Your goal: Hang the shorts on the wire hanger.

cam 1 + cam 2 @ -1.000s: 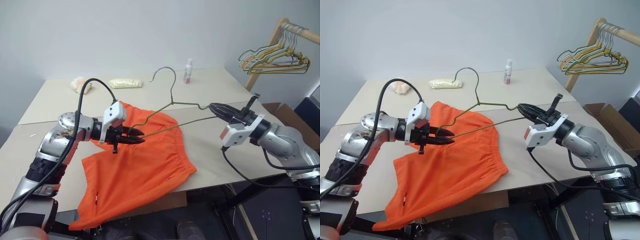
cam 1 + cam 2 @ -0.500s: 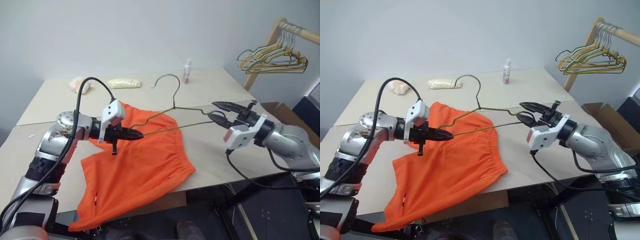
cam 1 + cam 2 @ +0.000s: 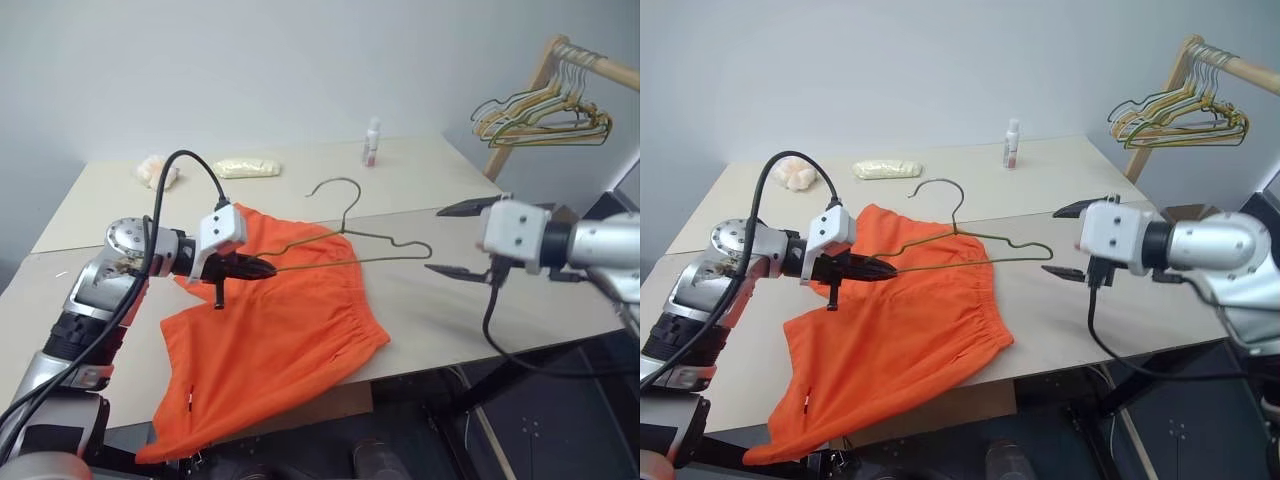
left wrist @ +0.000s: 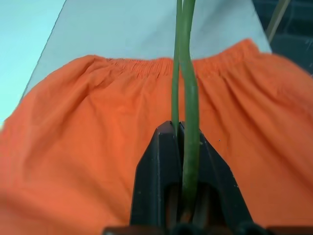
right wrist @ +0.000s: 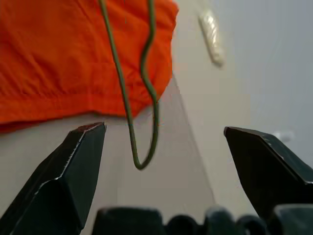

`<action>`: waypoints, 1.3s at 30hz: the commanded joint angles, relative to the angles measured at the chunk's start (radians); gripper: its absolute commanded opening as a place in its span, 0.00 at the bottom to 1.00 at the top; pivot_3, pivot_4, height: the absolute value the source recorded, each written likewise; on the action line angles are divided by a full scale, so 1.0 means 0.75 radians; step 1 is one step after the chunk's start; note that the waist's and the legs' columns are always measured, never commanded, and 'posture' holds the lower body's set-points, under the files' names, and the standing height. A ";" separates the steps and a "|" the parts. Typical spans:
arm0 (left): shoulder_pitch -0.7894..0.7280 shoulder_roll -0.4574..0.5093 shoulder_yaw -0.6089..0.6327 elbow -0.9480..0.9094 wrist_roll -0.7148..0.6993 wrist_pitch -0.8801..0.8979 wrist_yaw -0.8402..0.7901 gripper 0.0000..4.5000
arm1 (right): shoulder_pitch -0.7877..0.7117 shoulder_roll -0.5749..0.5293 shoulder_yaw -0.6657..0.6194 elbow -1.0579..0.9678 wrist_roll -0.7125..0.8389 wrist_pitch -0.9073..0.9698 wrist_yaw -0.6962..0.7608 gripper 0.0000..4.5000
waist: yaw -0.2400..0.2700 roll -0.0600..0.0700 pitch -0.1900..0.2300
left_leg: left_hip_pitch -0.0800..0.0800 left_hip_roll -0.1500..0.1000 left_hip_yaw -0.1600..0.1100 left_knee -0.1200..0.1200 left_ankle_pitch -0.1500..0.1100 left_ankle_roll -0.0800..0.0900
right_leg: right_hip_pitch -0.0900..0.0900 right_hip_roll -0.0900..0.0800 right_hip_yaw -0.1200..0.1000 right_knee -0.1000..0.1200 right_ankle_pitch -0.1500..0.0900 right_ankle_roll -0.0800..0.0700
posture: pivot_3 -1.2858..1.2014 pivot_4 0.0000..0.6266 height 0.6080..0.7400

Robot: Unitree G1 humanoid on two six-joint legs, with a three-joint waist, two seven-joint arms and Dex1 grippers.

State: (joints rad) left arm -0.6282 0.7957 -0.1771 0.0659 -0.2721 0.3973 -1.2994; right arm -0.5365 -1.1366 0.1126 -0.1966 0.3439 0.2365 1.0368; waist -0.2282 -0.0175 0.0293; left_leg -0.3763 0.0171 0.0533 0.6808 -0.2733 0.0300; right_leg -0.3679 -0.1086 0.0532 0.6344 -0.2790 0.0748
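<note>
We see the table (image 3: 420, 320) as the largest thing, two pale tops set edge to edge. On its near half, from the middle toward seven o'clock in the left eye view, lie the shorts (image 3: 280, 330), bright orange, spread flat with the gathered waistband toward three o'clock and one leg drooping over the near edge.

At one o'clock stands a wooden rack (image 3: 545, 75) with a bunch of hangers (image 3: 545, 120) in yellow, green and dark wire, well apart from the table's middle.

Our left gripper (image 3: 262, 267) sits at nine o'clock over the shorts, its jaws pressed together on one end of the wire hanger (image 3: 350, 243); the left wrist view shows the wire (image 4: 188, 98) running out between the black fingers (image 4: 156, 181). The hanger reaches from that grip toward three o'clock above the waistband, hook pointing to twelve o'clock, its far end free in the air.

Our right gripper (image 3: 452, 240) is at three o'clock, jaws spread wide and holding nothing, just beyond the hanger's free end; in the right wrist view the bent wire tip (image 5: 144, 156) hangs between the parted fingers (image 5: 73, 166), touching neither.

On the far tabletop at twelve o'clock stand a small bottle (image 3: 372, 142), a pale yellow bundle (image 3: 245, 167) and a peach-coloured lump (image 3: 155, 170)
</note>
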 commanded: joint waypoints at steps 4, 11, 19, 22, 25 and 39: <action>-0.020 0.000 0.030 -0.037 -0.007 -0.017 -0.009 0.00 | -0.302 0.103 0.244 0.071 -0.081 0.459 0.175 0.99 | 0.008 0.000 0.000 | -0.003 0.000 0.000 0.001 0.000 0.000 | -0.002 0.000 -0.001 0.000 0.000 0.000 | 0.44 0.00 1.00; -0.008 0.009 0.039 -0.055 -0.015 -0.011 -0.012 0.00 | -0.455 0.269 0.372 0.223 -0.231 0.550 0.206 0.99 | 0.035 0.001 -0.001 | -0.020 -0.003 0.000 0.008 0.000 0.000 | -0.022 -0.001 0.000 0.018 0.000 0.000 | 0.44 0.00 1.00; -0.008 0.013 0.038 -0.055 -0.017 -0.018 -0.024 0.00 | -0.474 0.341 0.374 0.238 -0.286 0.530 0.254 0.58 | 0.033 0.001 -0.001 | -0.030 -0.002 -0.003 0.018 0.000 0.001 | -0.026 0.000 -0.004 0.019 0.000 0.001 | 0.45 0.00 1.00; -0.012 0.012 0.036 -0.053 -0.015 -0.023 -0.030 0.00 | -0.467 0.349 0.377 0.223 -0.303 0.522 0.269 0.33 | 0.031 0.001 -0.001 | -0.030 -0.002 -0.004 0.018 0.000 0.001 | -0.026 0.000 -0.005 0.019 -0.001 0.001 | 0.45 0.00 1.00; -0.024 0.003 0.032 -0.043 -0.012 -0.029 -0.032 0.00 | -0.463 0.358 0.382 0.224 -0.328 0.508 0.272 0.10 | 0.029 0.001 -0.001 | -0.030 -0.002 -0.004 0.018 0.000 0.001 | -0.026 0.000 -0.005 0.019 -0.001 0.001 | 0.44 0.00 1.00; -0.056 -0.002 0.155 0.132 -0.077 -0.199 -0.113 0.52 | -0.177 0.196 0.164 0.045 -0.170 0.648 0.347 0.00 | 0.038 0.001 -0.001 | -0.031 -0.003 -0.008 0.019 0.000 0.001 | -0.025 -0.001 -0.009 0.019 -0.001 0.001 | 0.45 0.00 1.00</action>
State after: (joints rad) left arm -0.6386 0.7781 -0.1075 0.1401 -0.3201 0.2780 -1.3813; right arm -0.6894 -0.9590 0.3122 -0.1312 0.1842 0.6742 1.3035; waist -0.1995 -0.0167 0.0287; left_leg -0.3997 0.0150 0.0473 0.6953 -0.2735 0.0305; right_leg -0.3863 -0.1091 0.0464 0.6485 -0.2794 0.0756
